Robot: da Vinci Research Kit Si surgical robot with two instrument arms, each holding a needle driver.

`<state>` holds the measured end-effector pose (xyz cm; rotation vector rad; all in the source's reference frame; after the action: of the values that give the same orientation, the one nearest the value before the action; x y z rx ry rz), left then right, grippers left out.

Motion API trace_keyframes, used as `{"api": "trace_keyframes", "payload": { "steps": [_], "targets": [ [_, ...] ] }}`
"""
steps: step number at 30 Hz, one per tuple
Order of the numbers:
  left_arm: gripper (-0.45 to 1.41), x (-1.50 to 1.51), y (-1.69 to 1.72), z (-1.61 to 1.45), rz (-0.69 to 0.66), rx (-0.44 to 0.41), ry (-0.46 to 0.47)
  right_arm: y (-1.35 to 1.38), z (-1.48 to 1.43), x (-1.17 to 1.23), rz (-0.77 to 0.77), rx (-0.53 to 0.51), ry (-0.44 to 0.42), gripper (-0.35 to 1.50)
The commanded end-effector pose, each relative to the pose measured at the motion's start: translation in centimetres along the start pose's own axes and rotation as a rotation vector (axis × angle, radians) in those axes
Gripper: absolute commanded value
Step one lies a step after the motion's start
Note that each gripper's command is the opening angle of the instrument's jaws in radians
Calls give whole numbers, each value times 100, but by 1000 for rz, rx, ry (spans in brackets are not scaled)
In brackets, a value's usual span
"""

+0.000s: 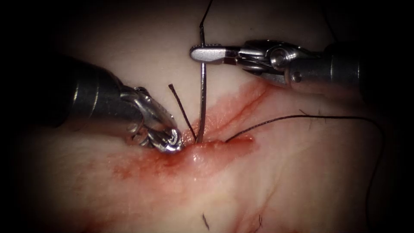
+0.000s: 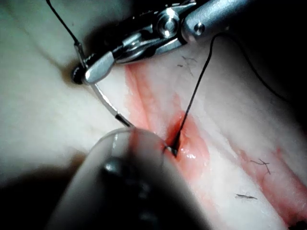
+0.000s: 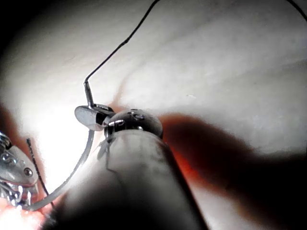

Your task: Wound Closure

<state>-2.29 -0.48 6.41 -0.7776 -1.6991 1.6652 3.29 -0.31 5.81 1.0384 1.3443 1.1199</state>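
Observation:
My right tool is shut on the curved needle near its tail, above the cut. The needle runs down from the jaws, and its tip is in the tissue at the cut's edge, just right of my left tool. The left tool's tip presses on the tissue there. Thread leaves the needle's tail upward. The left wrist view shows the right tool holding the needle. In the right wrist view, the needle curves from the right tool toward the left tool.
A second run of thread comes out of the cut right of the needle and trails off to the right. A short cut thread end stands up between the left tool and the needle. Red fluid wets the tissue around the cut.

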Motion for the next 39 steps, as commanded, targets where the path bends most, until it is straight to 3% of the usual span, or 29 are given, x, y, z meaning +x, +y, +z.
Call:
{"api": "trace_keyframes", "payload": {
  "steps": [1,22,39],
  "targets": [
    [-45,4,-4,3,0,0,1,2,9,4,-19,4,-2,-35],
    [-45,4,-3,4,0,-1,0,5,7,10,-29,-2,6,-35],
    [-45,4,-3,5,0,-1,-1,3,4,8,206,-38,61,-35]
  ]
}}
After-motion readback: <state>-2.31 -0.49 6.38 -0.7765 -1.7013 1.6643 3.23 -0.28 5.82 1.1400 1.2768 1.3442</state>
